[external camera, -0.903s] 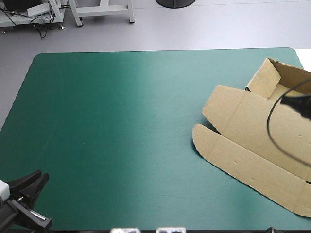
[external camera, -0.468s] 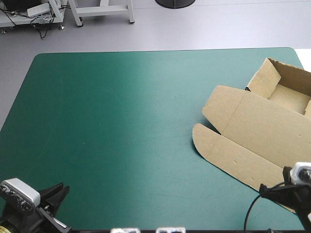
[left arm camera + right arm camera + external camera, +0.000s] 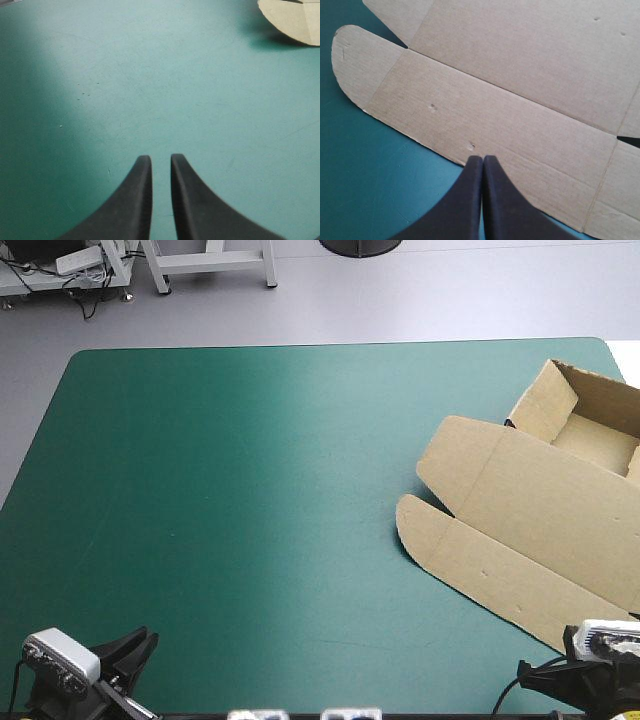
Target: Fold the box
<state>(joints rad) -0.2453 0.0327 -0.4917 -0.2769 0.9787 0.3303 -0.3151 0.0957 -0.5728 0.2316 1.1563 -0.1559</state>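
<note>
The brown box (image 3: 530,510) lies at the table's right side, its tray walls raised at the far right and its lid flat toward the front. My right gripper (image 3: 528,676) is at the front right corner, shut and holding nothing. In the right wrist view its tip (image 3: 482,158) hovers just over the front edge of the box's flat lid flap (image 3: 520,90). My left gripper (image 3: 140,642) is at the front left corner, far from the box. In the left wrist view it (image 3: 160,158) is all but shut over bare teal-green cover, and a rounded flap corner of the box (image 3: 295,17) shows far ahead.
The teal-green cover (image 3: 250,490) stretches bare from the left edge to the box. The box reaches the table's right edge. Beyond the far edge is grey floor with white stand legs (image 3: 210,265).
The right arm, earlier over the box's tray at the right edge, has drawn back to the front right corner. The left gripper has shifted right along the front edge.
</note>
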